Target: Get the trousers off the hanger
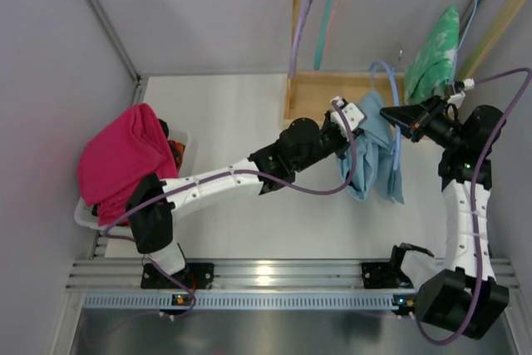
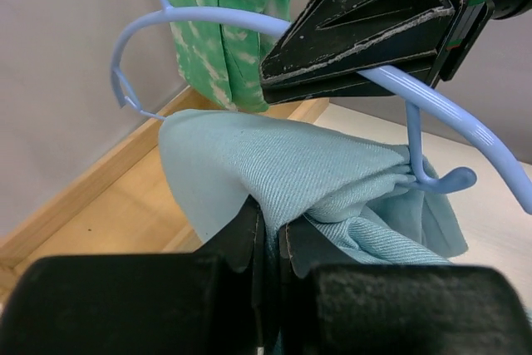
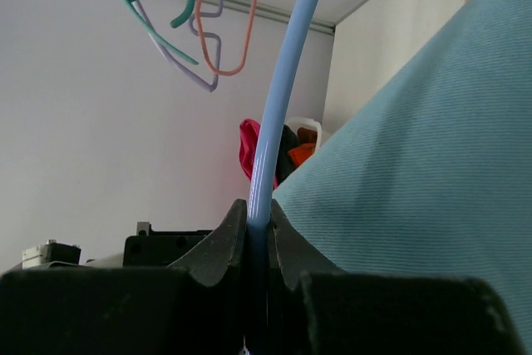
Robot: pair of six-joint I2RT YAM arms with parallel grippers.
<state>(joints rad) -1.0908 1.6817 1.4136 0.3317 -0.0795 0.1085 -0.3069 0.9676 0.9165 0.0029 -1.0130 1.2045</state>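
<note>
Light teal trousers [image 1: 371, 155] [image 2: 299, 176] [image 3: 424, 172] hang folded over a pale blue plastic hanger [image 1: 389, 81] [image 2: 449, 110] [image 3: 287, 81] right of centre. My left gripper [image 1: 353, 114] [image 2: 273, 226] is shut, pinching a fold of the trousers' cloth from the left. My right gripper [image 1: 401, 120] [image 2: 366, 27] [image 3: 259, 230] is shut on the hanger's blue rod, from the right, just above the cloth. The hanger's hook [image 2: 125, 81] curls free at the far side.
A green patterned garment [image 1: 434, 56] [image 2: 224, 22] hangs at the back right. A wooden frame [image 1: 332, 89] [image 2: 91, 205] stands behind the trousers, with empty coloured hangers [image 1: 320, 6] [image 3: 191, 14] above. At the left a white basket [image 1: 83, 215] holds a crimson cloth [image 1: 120, 160].
</note>
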